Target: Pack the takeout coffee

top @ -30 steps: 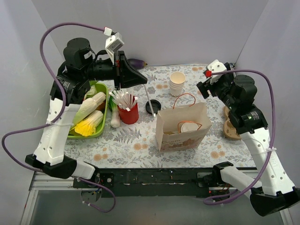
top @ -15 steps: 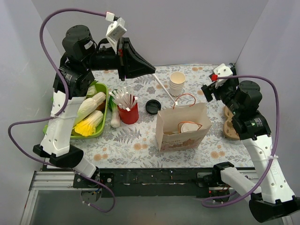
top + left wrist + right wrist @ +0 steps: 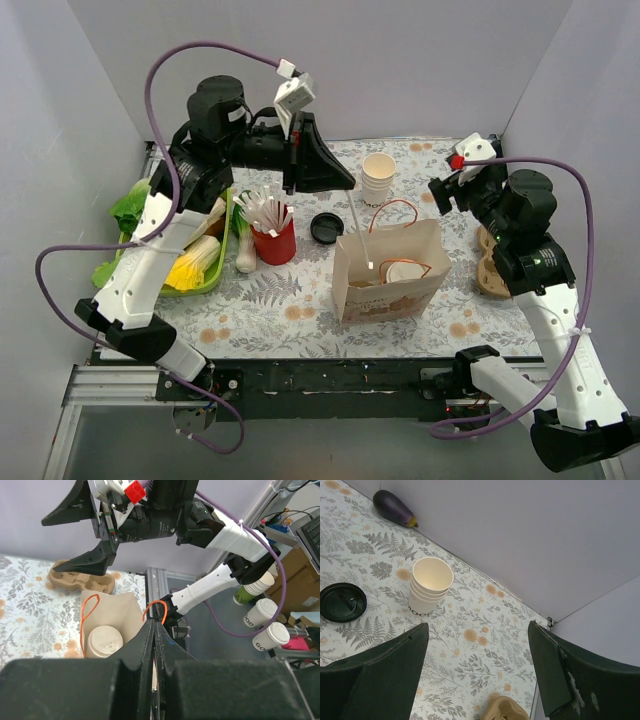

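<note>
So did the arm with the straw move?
Yes. The left gripper has swung right, away from the red cup, and its straw now reaches the paper bag.

You're looking at one paper bag (image 3: 385, 295), one lidded cup (image 3: 104, 641), one stack of cups (image 3: 430, 584), one black lid (image 3: 341, 602), one eggplant (image 3: 395, 509), one lone straw (image 3: 362, 235).

Plain pale-grey walls (image 3: 430, 60) close in the table (image 3: 270, 300) on three sides, its top covered by a fern-and-flower printed cloth (image 3: 455, 325), all softly and evenly lit.
</note>
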Available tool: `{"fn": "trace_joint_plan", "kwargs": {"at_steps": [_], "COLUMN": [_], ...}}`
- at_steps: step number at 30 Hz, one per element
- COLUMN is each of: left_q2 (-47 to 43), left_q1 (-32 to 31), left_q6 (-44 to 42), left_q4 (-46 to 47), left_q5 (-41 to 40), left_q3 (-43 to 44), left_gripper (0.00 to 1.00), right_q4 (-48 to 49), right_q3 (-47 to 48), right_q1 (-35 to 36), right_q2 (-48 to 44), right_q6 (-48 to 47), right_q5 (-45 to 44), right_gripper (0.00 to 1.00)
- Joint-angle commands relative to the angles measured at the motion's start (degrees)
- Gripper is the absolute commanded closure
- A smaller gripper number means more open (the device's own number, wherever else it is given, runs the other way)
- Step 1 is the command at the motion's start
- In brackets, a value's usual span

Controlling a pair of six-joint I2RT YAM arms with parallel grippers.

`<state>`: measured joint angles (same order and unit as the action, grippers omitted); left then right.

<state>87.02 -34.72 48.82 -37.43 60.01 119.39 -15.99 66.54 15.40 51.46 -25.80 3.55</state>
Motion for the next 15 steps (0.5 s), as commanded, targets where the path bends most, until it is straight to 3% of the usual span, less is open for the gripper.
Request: {"fn": "trace_joint_plan", "kwargs": {"at_steps": [1, 2, 3, 6, 9, 10, 15], "left_q2": [1.4, 2.4, 2.8, 4.7, 4.5, 4.1, 0.7], "left_q1": [-2.3, -2.5, -2.5, -2.5, -2.4, -2.4, -2.0], "left_q6": [-0.5, -0.2, 0.0, -2.6, -8.4, -9.8, -16.8], "left_q4": [1.2, 1.5, 2.0, 1.6, 0.5, 1.1, 3.0], "left_q5": [-0.9, -0.9, -1.6, -4.4, -11.9, -17.8, -36.3], "left_q3": [-0.7, -0.6, -0.2, 3.7, 6.1, 5.9, 1.0], "left_gripper": [1.00, 0.70, 0.56, 0.31, 0.19, 0.16, 0.04], "right_q4": [2.5, 1.6, 1.0, -2.9, -6.5, -7.3, -16.9], "right_q3": [0.1, 0.6, 0.9, 3.1, 5.2, 5.7, 10.4], "right_q1": [-0.4, -0.5, -0.6, -0.6, -1.2, -1.2, -1.5], "right_q2": [-0.1, -0.1, -0.2, 0.4, 1.4, 1.6, 3.8], "right_q6": [0.8, 0.6, 0.4, 0.1, 1.0, 1.0, 3.0], "right_q5": [1.4, 2.2, 2.4, -0.1, -5.0, -5.4, 0.0], "right_gripper": [0.13, 0.13, 0.13, 0.13, 0.13, 0.13, 0.13]}}
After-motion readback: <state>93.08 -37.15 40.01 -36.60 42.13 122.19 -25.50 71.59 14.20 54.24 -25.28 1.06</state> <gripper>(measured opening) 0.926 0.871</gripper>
